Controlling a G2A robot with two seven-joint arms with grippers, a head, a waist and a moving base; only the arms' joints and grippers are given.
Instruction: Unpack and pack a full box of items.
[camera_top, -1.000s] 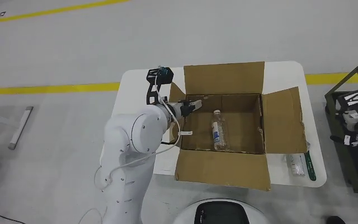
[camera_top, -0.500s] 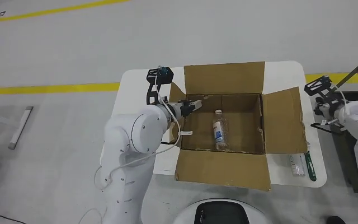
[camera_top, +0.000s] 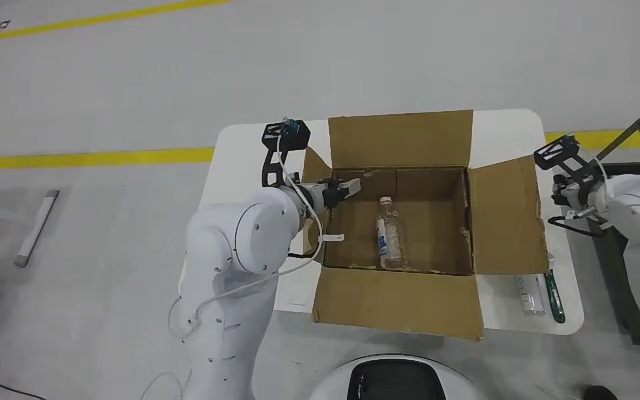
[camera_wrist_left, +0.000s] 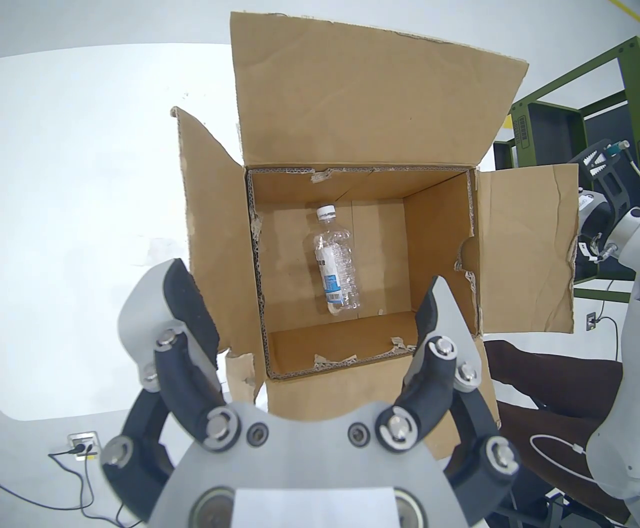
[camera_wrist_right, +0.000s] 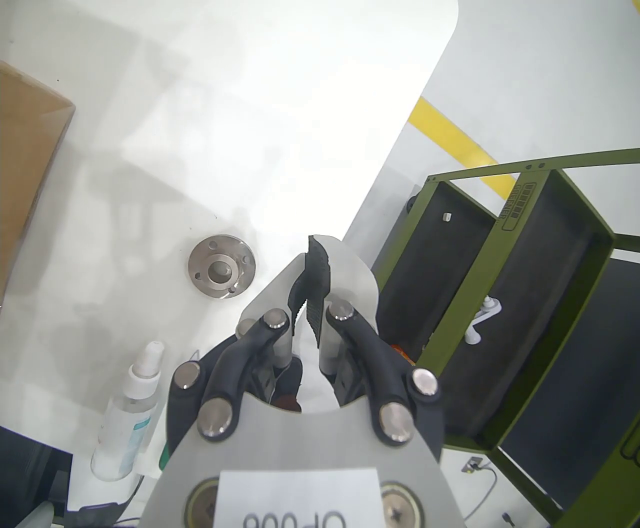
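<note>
Unpacking: left gripper (camera_wrist_left: 305, 280) open, bottle (camera_wrist_left: 334, 270) ahead of its jaws in box (camera_wrist_left: 380, 115); right gripper (camera_wrist_right: 312, 260) closed, empty. Next, likely: reach in, grasp.

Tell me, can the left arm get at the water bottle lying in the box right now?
Probably yes. The left pincer is open at the rim of the box, whose flaps are folded outward, and the bottle lies alone on the bottom, nothing over it.
</note>
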